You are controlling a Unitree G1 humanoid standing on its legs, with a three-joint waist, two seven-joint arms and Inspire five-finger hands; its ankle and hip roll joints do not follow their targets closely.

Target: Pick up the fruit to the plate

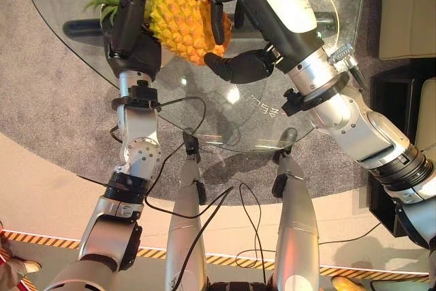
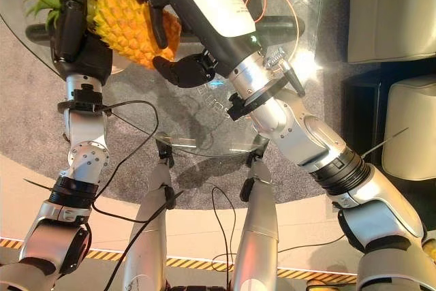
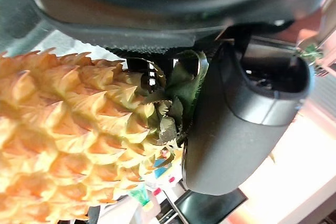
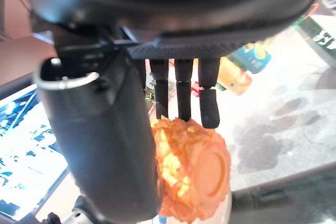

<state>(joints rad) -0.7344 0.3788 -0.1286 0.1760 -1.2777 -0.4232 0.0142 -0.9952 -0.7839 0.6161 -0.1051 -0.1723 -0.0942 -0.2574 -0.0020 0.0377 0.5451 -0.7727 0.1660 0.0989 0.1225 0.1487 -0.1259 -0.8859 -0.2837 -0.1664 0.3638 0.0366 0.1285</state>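
The pineapple [image 1: 182, 22] is held above the round glass table [image 1: 259, 117], lying roughly level, with its green crown toward 9 o'clock and its flat base toward 3 o'clock. Both hands are on it. The left hand [image 1: 129, 22] wraps the crown end, its fingers curled over the leaves and upper fruit; the left wrist view shows the thumb [image 3: 236, 124] pressed against the leafy neck. The right hand [image 2: 178, 28] grips the base end, its fingers [image 4: 181, 95] side by side and curled over the top of the fruit, and its thumb [image 2: 184, 71] hooked beneath at about 5 o'clock.

A pale plate [image 2: 121, 63] shows as a sliver under the fruit beside the left hand, mostly hidden; whether the pineapple touches it cannot be told.

The table's curved near edge runs from 9 o'clock down through 6 o'clock, close to the left wrist. Bare glass lies open toward 5 o'clock beneath the right forearm. A dark bar [image 1: 293, 17] crosses under the glass at 1 o'clock. Grey carpet [image 1: 48, 100] surrounds the table, and striped floor tape [image 1: 41, 240] lies at 7 o'clock.
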